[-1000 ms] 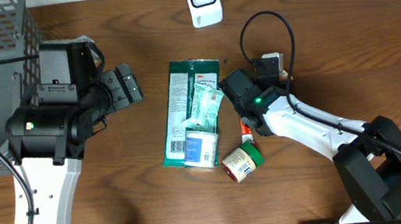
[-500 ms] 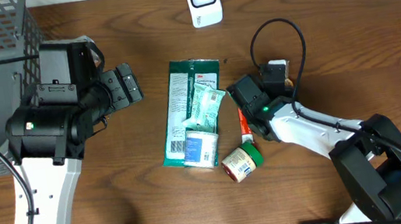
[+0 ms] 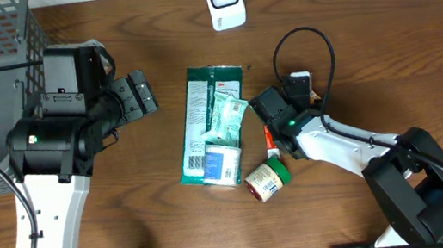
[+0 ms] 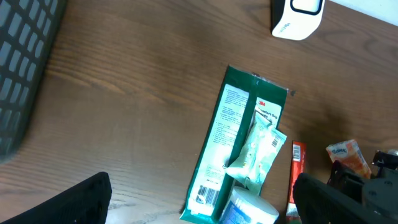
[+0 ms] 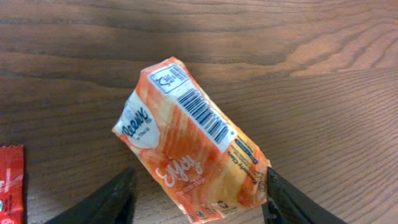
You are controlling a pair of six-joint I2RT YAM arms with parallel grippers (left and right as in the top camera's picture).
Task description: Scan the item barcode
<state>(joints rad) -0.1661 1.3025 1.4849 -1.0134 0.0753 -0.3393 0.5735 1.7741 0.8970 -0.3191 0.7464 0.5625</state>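
My right gripper (image 5: pixel 200 182) stands spread either side of the orange packet (image 5: pixel 189 140), which lies barcode (image 5: pixel 202 115) up on the table (image 5: pixel 311 50), right of the green pack (image 4: pixel 239 134). My left gripper (image 4: pixel 202 180) hangs wide open.

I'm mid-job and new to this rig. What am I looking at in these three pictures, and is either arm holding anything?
Two robot arms with two-finger grippers work at a table. The overhead picture looks straight down; the other two come from cameras on each wrist. On the table: a white scanner, a green package with a pale pouch on it, a green-lidded jar, a red packet and an orange tissue pack. The left gripper is open and empty. The right gripper has its jaws spread either side of the tissue pack, barcode up.
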